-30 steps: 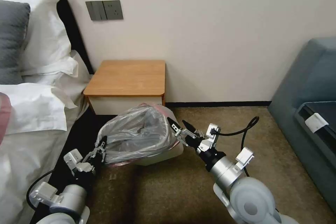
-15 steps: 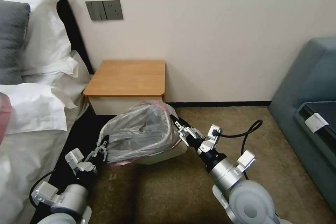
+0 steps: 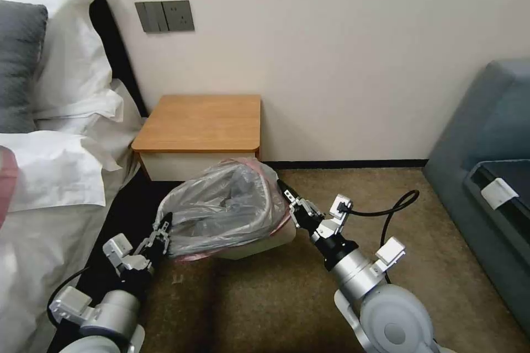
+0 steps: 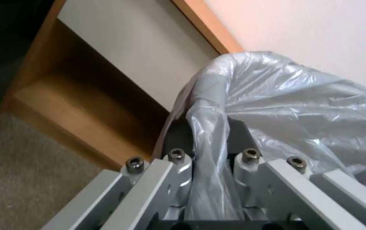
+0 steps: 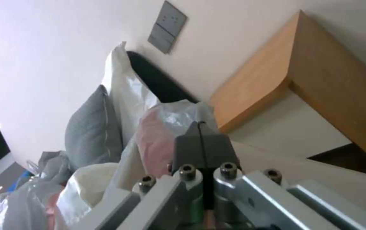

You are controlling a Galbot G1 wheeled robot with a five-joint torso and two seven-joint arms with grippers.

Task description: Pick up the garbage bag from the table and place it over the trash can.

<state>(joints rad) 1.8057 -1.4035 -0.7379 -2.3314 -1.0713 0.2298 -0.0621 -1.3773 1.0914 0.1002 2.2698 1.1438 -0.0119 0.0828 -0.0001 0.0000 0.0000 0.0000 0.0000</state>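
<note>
the left gripper (image 3: 160, 230) pinches the near-left edge of the thin crinkly grey plastic garbage bag (image 3: 221, 210), draped over the cream-white rectangular trash can (image 3: 259, 245). the right gripper (image 3: 289, 194), jaws pressed together, nips its pink-red rim. beyond both stands the light-brown wooden table (image 3: 201, 121).

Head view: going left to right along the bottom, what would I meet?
Bed → left end effector → garbage bag → right end effector → sofa.
</note>
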